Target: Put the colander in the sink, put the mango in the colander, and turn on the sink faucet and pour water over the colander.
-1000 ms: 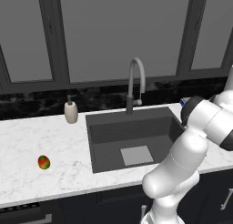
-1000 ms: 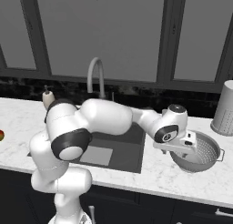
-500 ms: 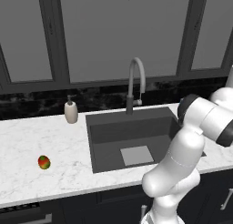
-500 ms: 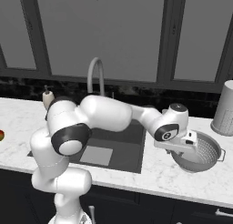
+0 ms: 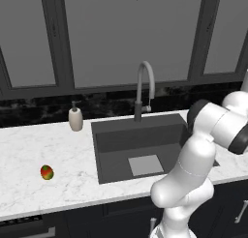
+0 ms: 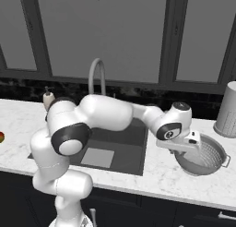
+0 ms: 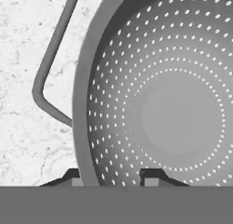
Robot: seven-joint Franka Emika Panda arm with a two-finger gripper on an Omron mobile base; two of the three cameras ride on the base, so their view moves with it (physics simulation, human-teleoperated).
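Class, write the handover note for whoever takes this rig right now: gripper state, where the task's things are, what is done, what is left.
Gripper: open, lowered over the colander, fingertips straddling its rim; not yet closed or lifted.
Colander: on the counter right of the sink, empty.
Mango: on the counter left of the sink.
Sink faucet: no water seen running.
Done: nothing placed.
Left: grip the colander, set it in the sink, add the mango, turn on the faucet over it.

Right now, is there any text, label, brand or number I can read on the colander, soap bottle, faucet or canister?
None: no readable text in any view.
colander: bare perforated metal.
soap bottle: plain beige.
sink faucet: unmarked.
canister: plain ribbed grey.
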